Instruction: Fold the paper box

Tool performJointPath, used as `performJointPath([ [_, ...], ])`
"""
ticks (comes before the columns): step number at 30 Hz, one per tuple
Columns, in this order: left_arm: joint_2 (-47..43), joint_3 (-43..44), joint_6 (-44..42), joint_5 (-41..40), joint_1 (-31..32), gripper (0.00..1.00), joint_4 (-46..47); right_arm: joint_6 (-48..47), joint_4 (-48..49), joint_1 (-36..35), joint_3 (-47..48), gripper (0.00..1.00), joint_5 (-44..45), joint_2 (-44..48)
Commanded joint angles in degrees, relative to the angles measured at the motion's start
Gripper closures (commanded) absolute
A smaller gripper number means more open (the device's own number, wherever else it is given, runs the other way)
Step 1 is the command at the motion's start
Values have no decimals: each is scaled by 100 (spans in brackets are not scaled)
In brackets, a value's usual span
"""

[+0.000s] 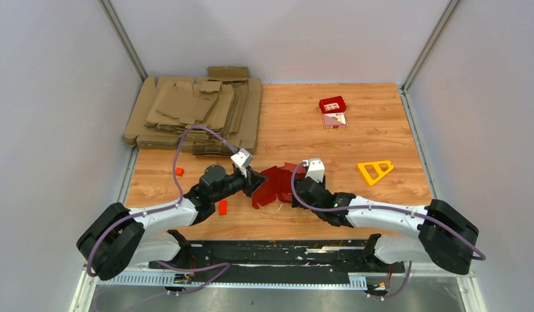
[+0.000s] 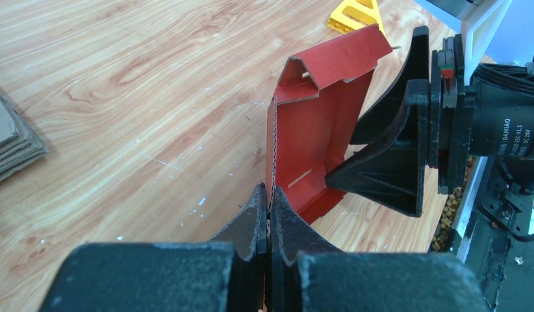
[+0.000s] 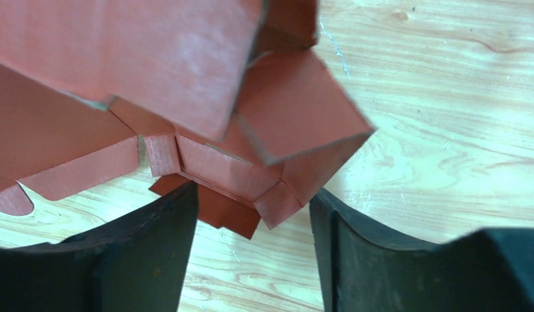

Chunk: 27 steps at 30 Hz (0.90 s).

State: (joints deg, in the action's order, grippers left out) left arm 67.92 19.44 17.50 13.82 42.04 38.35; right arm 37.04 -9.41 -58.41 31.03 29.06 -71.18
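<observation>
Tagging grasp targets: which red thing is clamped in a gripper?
The creased red paper box in the middle, pinched at its edge by the left gripper. The red tile far back and the small red block at near left lie loose.

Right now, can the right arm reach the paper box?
Probably yes: the right hand is open with the paper box corner between its fingers, nothing blocking; left hand holds the far edge.
</observation>
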Motion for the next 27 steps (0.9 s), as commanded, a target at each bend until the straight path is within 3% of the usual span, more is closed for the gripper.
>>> performJointPath([
  [1, -5, 179, -133, -11, 60, 100, 125, 67, -3, 6, -64, 42, 40, 189],
  [6, 31, 175, -120, -9, 74, 100, 161, 38, 45, 10, -79, 54, -41, 186],
  [14, 208, 205, -37, 146, 147, 100, 349, 16, 297, 6, -72, 51, -366, -96],
  [22, 348, 201, 80, 401, 173, 100, 619, -93, 550, 10, -148, 56, -356, 18],
  [27, 515, 265, 157, 612, 173, 100, 739, -196, 531, 5, -63, 51, -365, -51],
])
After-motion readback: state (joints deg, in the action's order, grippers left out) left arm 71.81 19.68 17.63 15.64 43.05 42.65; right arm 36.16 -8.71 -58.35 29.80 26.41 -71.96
